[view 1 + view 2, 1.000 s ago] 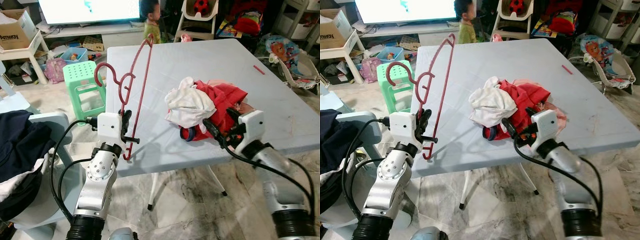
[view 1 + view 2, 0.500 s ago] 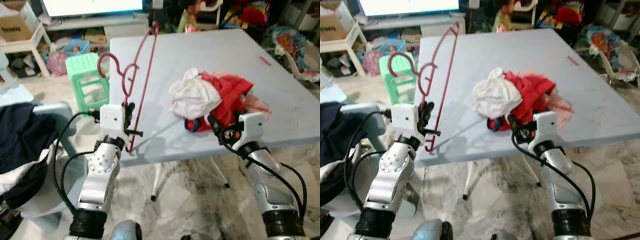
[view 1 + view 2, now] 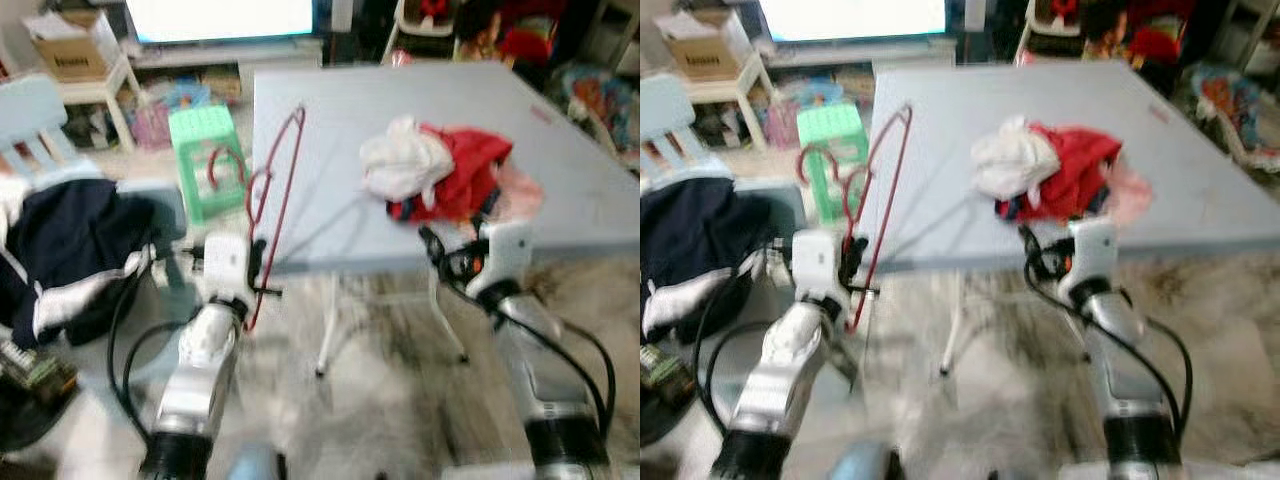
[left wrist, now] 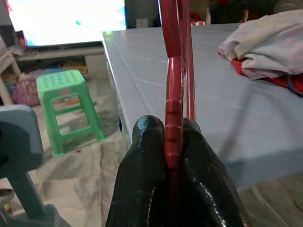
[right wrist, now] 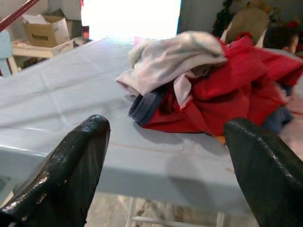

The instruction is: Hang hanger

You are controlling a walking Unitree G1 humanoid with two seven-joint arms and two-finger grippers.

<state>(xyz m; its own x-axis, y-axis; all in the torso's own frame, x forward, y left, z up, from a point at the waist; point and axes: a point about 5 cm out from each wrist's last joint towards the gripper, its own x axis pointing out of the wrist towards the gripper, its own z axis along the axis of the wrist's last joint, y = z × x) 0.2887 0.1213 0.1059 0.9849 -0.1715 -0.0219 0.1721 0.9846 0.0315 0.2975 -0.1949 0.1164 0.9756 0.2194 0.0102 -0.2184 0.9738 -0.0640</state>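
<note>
While the left end effector [image 4: 173, 142] pinches a red hanger [image 3: 272, 210] upright off the surface's [image 3: 330, 130] near-left corner, right end effector [image 5: 165, 156] spread wide, just short of a red-and-white clothes heap [image 3: 440, 170], green stool [image 3: 205, 150] far left.

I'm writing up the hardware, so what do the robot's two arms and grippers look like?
Both arms are silver metal with ribbed black cuffs near the base and loose black cables looping alongside. Each wrist carries a white boxy housing. The left gripper and right gripper each have two long, glossy black fingers.
</note>
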